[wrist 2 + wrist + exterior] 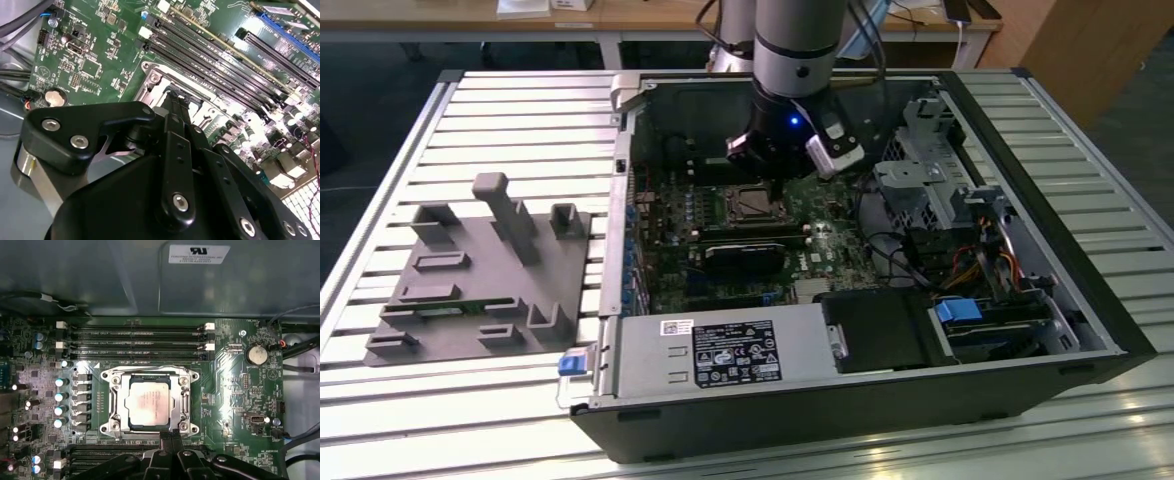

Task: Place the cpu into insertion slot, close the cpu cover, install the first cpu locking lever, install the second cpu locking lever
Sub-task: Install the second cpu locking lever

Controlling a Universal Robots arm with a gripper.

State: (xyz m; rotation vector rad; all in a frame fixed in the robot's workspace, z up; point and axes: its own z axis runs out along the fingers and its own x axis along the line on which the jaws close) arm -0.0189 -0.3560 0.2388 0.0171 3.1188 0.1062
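Observation:
The cpu [148,404], a silver-grey square chip, lies flat in the insertion slot [149,433] on the green motherboard [235,390]. The cpu cover [116,405], a silver frame, lies down around the chip. Thin wire levers [145,369] run along the frame's edges. My gripper [170,438] has its two narrow black fingers pressed together, shut, with the tips at the socket's edge nearest the camera. In the second wrist view the gripper [175,100] reaches down to the socket rim [152,80]. In the exterior view the gripper [781,178] hangs just above the socket [754,203].
The motherboard sits inside an open computer case [1094,330] with walls all round. Long black memory slots [135,337] run beside the socket. A black heatsink block [744,257], drive cages and cables [987,260] crowd the case. A grey fixture [480,270] stands at the exterior view's left.

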